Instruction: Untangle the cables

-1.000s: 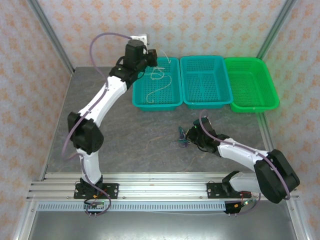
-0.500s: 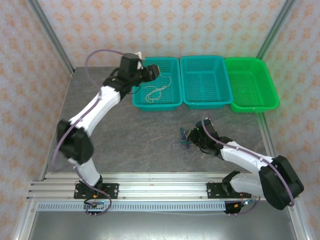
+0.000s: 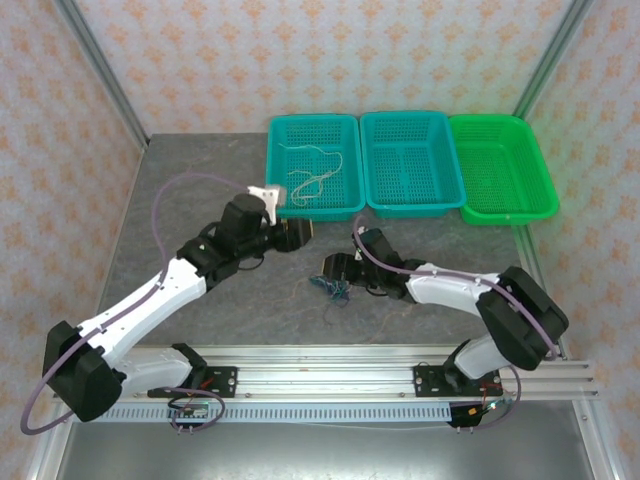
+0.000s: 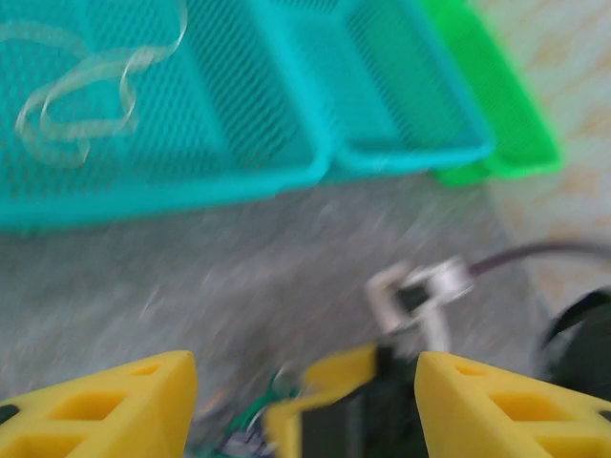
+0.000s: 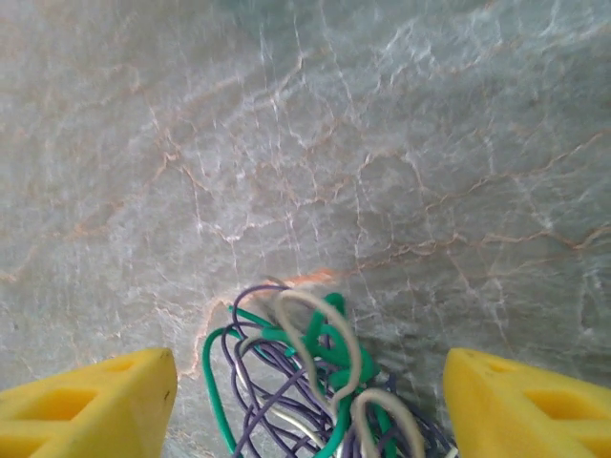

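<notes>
- Since half a second ago, the left end effector (image 3: pixel 298 232) has swung back from the teal basket (image 3: pixel 345 211) toward 6 o'clock, leaving a whitish cable (image 3: pixel 312 180) inside it; its fingers gape wide, empty.
- Right end effector (image 3: pixel 328 268), also wide, straddles the remaining tangle of cables (image 5: pixel 305 372) on the counter (image 3: pixel 200 180), likely readying a shared pull.

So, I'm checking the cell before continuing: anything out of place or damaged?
Nothing looks damaged or spilled. The one mess is the knotted bundle of green, purple and whitish wires on the grey marbled table, inside the open right gripper. A whitish cable lies in the left teal mesh basket.
</notes>
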